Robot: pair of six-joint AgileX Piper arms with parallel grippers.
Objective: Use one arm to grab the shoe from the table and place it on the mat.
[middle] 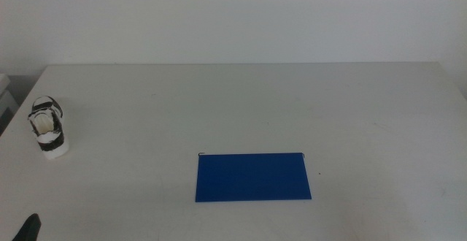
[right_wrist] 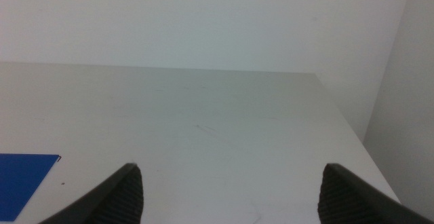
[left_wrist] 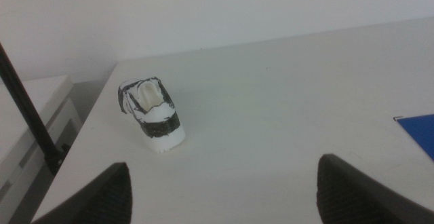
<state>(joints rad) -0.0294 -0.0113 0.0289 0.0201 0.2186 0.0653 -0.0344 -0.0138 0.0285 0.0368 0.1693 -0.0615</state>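
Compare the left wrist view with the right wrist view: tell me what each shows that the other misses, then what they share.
Only the left wrist view shows the shoe, standing alone near the table's edge, ahead of the left gripper, whose jaws are spread wide with nothing between them. Only the right wrist view shows the right gripper, also open and empty, facing a bare far corner of the table. Both views catch the white table and a corner of the blue mat, each at the frame's edge. Neither gripper touches anything.
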